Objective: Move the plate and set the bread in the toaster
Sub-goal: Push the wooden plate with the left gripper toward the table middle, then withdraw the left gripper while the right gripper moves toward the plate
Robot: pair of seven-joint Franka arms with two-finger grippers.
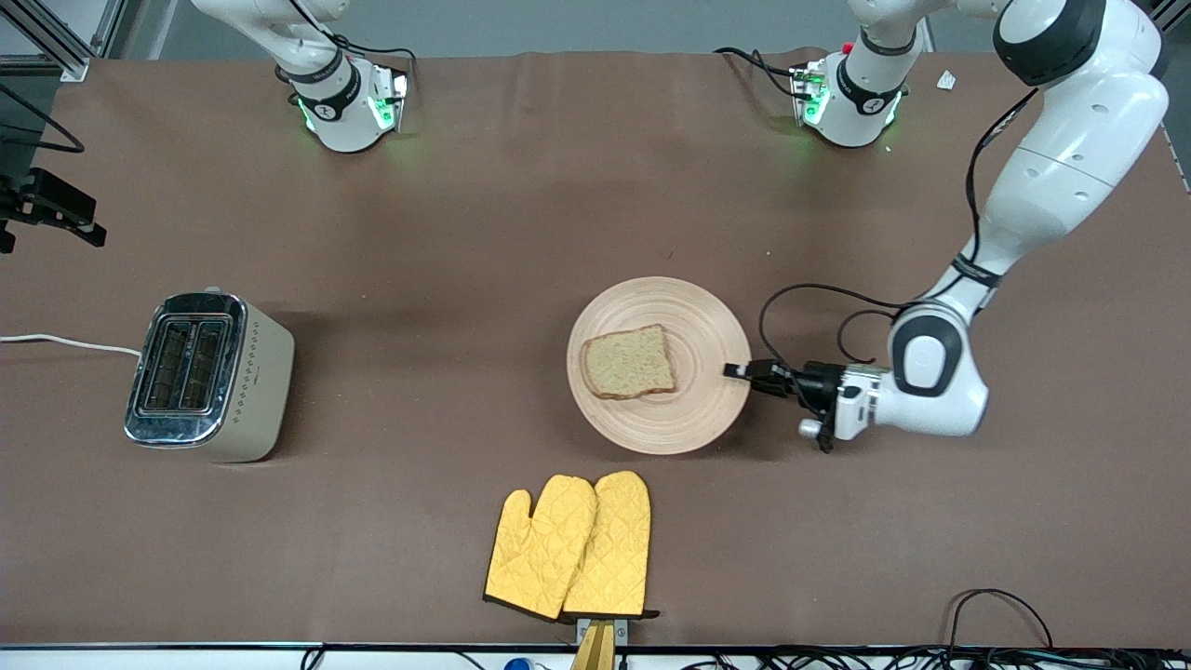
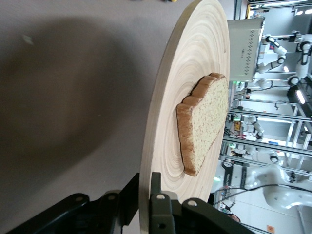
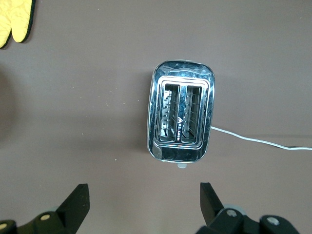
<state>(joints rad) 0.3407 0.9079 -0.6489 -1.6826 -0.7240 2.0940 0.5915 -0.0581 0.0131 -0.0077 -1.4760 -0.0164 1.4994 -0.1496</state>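
So the round, shallow, light beige wooden plate (image 1: 659, 365) with the ring grooves is held up above the middle of the brown table (image 1: 447, 233), and the slice of brown speckled wholegrain bread (image 1: 629, 362) is lying flat on it, a bit off-centre toward the right arm's end. The left gripper (image 1: 744, 371) is clamped on the plate's rim at the edge facing the left arm's end; in the left wrist view the plate edge (image 2: 146, 195) is seen wedged between the black jaws, one finger above and one below. Plate counts as gripped, bread untouched.

The thing everything hinges on: the cream-beige two-slot toaster (image 1: 209, 376) with the chrome top is parked well apart from the plate, toward the right arm's end, roughly level with it. Its slots run nearer-to-farther from the front camera.

The right gripper (image 3: 144, 204) is hung high up behind that toaster with its fingers spread wide and nothing held. So the bread is nearer the left arm, the toaster nearer the right; the plate probably gets carried toward the toaster. The pair of yellow quilted oven mitts (image 1: 569, 545) nearer the camera shouldn't get in the way.
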